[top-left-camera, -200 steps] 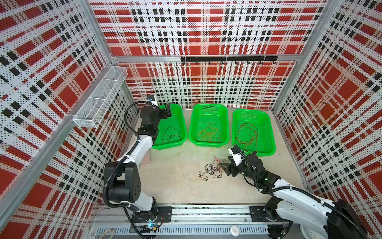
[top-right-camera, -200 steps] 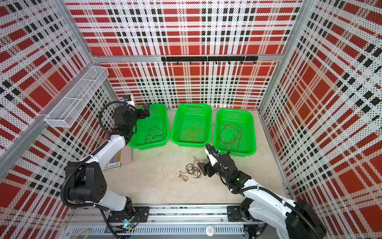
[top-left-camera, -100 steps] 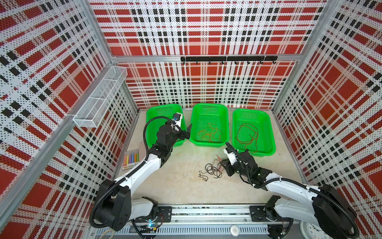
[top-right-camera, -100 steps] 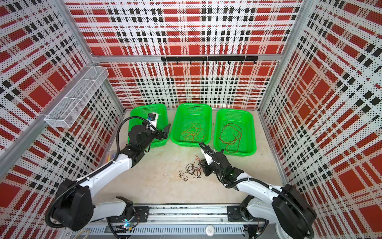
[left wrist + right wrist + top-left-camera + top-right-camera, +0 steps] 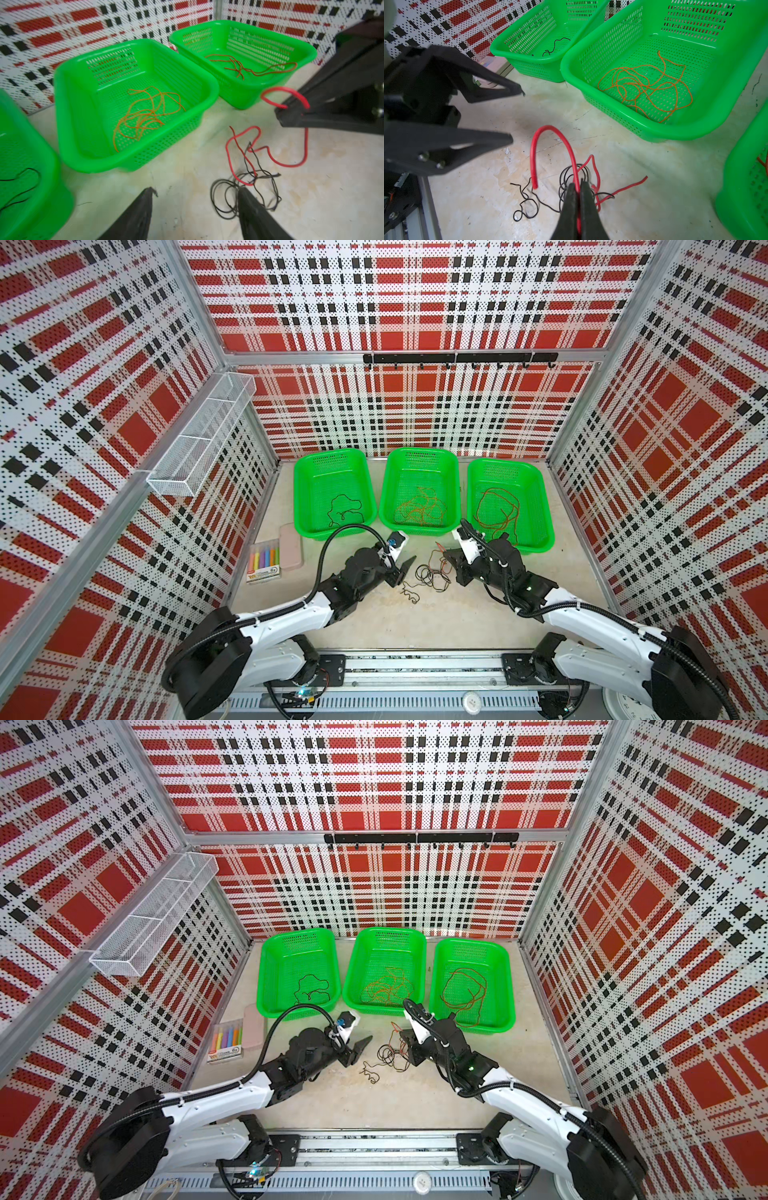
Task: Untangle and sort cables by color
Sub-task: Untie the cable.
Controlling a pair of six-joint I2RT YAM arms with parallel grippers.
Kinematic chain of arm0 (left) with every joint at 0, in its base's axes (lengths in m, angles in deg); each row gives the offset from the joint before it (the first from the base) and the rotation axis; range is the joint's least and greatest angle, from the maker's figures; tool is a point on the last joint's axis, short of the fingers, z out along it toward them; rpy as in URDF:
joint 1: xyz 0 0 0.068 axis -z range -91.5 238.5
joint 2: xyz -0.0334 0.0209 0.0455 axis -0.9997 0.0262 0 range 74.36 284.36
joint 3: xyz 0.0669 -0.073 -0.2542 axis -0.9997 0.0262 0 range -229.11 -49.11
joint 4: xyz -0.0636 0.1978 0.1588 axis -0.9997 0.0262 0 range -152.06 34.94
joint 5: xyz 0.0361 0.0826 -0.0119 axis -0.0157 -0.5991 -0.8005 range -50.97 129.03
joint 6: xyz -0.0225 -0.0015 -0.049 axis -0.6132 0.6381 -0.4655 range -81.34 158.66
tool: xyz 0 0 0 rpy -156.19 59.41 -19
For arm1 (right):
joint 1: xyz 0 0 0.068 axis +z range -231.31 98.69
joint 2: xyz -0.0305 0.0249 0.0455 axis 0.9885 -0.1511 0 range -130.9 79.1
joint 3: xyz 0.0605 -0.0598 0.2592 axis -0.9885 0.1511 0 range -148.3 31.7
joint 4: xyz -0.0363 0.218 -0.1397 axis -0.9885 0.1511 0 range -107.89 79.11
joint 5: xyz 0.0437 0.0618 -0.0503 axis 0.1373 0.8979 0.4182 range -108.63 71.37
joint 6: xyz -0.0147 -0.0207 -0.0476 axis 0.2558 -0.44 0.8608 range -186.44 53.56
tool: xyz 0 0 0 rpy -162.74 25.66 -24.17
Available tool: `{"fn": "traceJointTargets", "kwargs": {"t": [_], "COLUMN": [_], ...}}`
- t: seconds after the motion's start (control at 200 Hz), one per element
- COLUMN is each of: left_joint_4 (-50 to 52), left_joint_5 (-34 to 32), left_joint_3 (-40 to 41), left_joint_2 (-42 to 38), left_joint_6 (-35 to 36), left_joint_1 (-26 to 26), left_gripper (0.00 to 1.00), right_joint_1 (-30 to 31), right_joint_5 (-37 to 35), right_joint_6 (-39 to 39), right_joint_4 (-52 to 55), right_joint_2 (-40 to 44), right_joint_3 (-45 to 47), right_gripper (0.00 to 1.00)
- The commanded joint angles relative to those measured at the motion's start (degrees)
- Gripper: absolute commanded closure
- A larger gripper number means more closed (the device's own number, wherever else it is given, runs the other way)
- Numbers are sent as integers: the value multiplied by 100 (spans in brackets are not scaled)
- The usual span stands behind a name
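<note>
3 green baskets point(image 5: 420, 451); red cable point(image 5: 550, 126); black cables point(image 5: 423, 575); red-black-white plaid walls point(image 5: 415, 323)

Bright, even light falls from above; shadows under the baskets point(image 5: 417, 531) are faint, their rims mildly shiny. Both top views are sharp, with walls point(image 5: 83, 844) bowing at the edges. The left wrist view is smeared in parts. In the right wrist view the red cable point(image 5: 550, 133) at the tips of the right gripper point(image 5: 576, 184) is crisp, the left gripper point(image 5: 517, 116) blurred.
</note>
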Motion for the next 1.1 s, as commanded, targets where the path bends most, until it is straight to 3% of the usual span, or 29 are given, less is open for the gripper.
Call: {"fn": "traceJointTargets", "kwargs": {"t": [0.0, 0.2, 0.747, 0.887, 1.092], "left_joint_4": [-624, -1321, -2716, -2910, -2910], "left_joint_5": [-44, 301, 969, 981, 471], "left_joint_3": [90, 93, -192, -331, -328], "left_joint_2": [511, 1477, 2929, 3254, 3410], "left_joint_6": [-296, -365, -384, -480, -405], "left_joint_1": [179, 389, 588, 604, 624], "left_gripper": [33, 34, 36, 43, 63], "right_joint_1": [-21, -44, -69, -70, -139], "right_joint_5": [-7, -38, 209, 218, 118], "right_joint_6": [121, 152, 134, 60, -79], "right_joint_4": [86, 236, -58, -144, -158], "right_joint_2": [192, 451, 147, 75, 129], "right_joint_3": [-80, -7, -80, -105, -161], "right_gripper": [100, 100, 100, 100, 100]}}
